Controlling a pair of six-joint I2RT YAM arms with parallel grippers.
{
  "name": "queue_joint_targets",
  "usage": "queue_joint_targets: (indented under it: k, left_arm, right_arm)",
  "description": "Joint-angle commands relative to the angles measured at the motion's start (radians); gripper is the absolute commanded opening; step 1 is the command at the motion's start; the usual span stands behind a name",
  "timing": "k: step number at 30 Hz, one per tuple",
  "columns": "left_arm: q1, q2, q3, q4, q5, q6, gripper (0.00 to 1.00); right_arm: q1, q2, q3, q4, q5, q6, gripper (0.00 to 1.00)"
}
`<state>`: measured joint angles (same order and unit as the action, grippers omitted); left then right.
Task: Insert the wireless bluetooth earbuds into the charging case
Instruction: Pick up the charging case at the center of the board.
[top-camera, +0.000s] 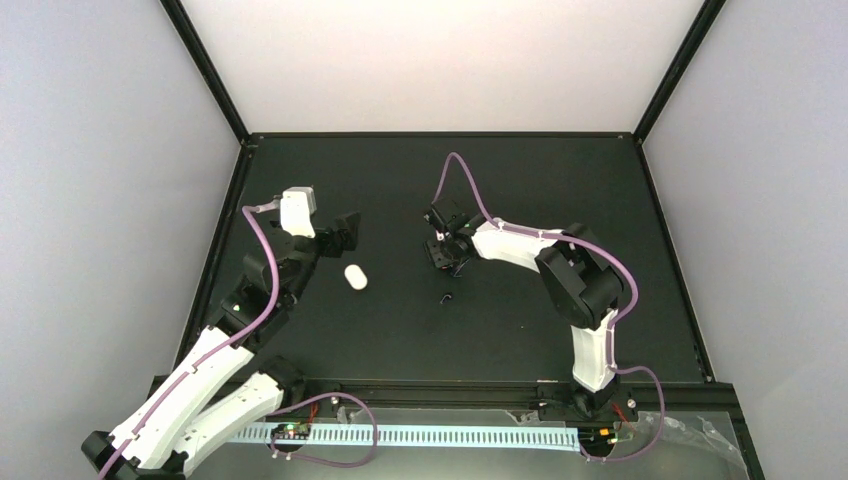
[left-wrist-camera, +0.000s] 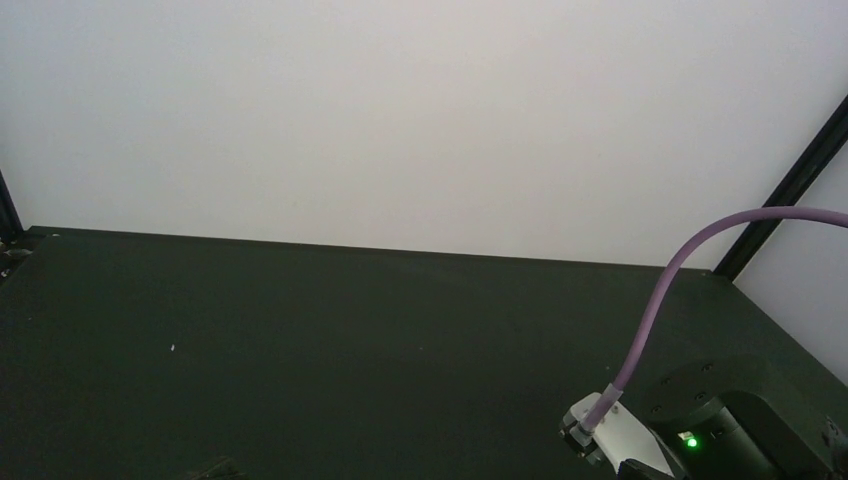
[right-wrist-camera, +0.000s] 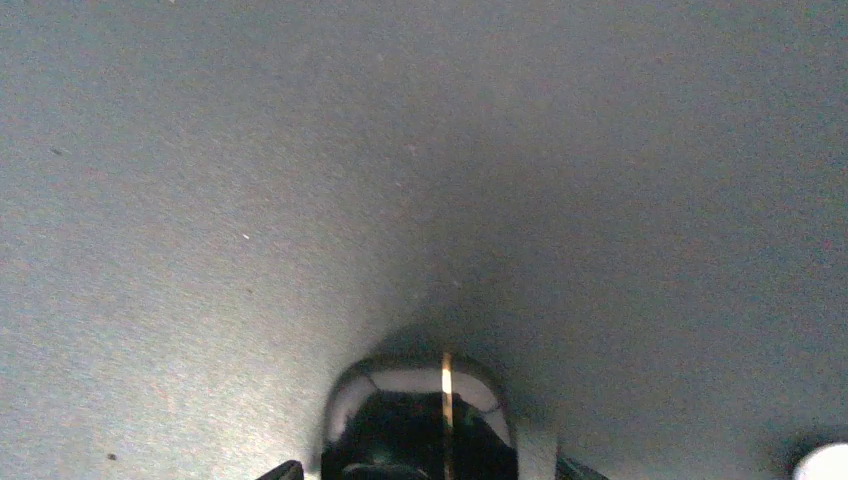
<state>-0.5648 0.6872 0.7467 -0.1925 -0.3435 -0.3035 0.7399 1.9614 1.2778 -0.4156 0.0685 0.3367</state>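
Your right gripper (top-camera: 447, 255) is down at mid-table, jaws partly apart either side of a glossy black case (right-wrist-camera: 415, 405) with rounded shoulders and a thin gold line running straight ahead. I can't tell if they grip it. Near it, a tiny black speck (top-camera: 446, 298), probably an earbud, lies on the matte mat (top-camera: 540, 180), too small to read its axis. Your left gripper (top-camera: 340, 232) hangs wide open and empty beside the smooth white pebble case (top-camera: 355, 277), whose long axis runs far-left to near-right.
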Motion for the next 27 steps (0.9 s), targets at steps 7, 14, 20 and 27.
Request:
queue_joint_targets:
  k: [7,14,20,27]
  left_arm:
    - [-0.005,-0.006,0.006,0.005,-0.007,0.014,0.99]
    - [-0.005,-0.006,0.006,0.005,-0.006,0.014,0.99]
    - [-0.006,-0.006,0.006,0.007,-0.006,0.014,0.99]
    - [-0.005,-0.002,0.006,0.007,-0.006,0.014,0.99]
  right_arm:
    - [0.039,0.048,0.076,-0.11,0.129,-0.039,0.61]
    - [0.049,0.077,0.092,-0.118,0.132,-0.03,0.58]
    - [0.048,0.071,0.07,-0.103,0.126,-0.024,0.49]
    - [0.048,0.022,0.027,-0.061,0.137,-0.029,0.4]
